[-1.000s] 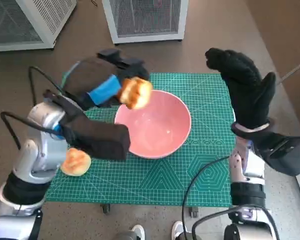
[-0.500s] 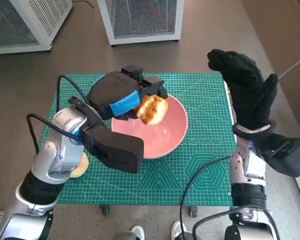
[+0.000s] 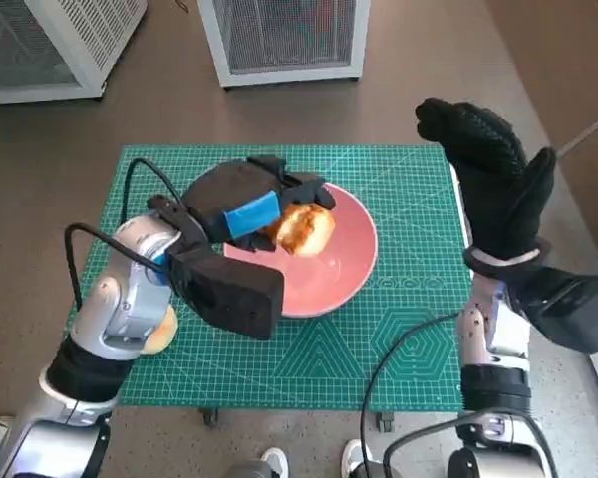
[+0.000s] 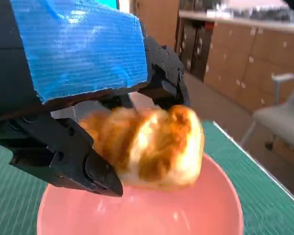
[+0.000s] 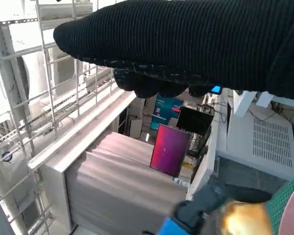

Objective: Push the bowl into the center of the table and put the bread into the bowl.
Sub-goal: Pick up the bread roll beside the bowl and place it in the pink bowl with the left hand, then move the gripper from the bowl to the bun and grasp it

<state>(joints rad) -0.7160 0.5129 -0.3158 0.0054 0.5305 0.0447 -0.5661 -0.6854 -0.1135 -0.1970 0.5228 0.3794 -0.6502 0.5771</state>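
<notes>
Over the pink bowl, which sits on the green cutting mat a little toward the far side of the middle, the left hand holds a golden piece of bread. Its black fingers close around the bread from both sides, and in the left wrist view the bread hangs just above the inside of the bowl, apparently not touching it, though the gap is hard to judge. A second piece of bread lies on the mat near the left edge, partly hidden behind the left forearm. The right hand is raised above the right side of the table, well apart from the bowl, holding nothing, with its gloved fingers spread. In the right wrist view the glove runs across the top, with the blue-taped left hand and the bread showing low in the picture.
</notes>
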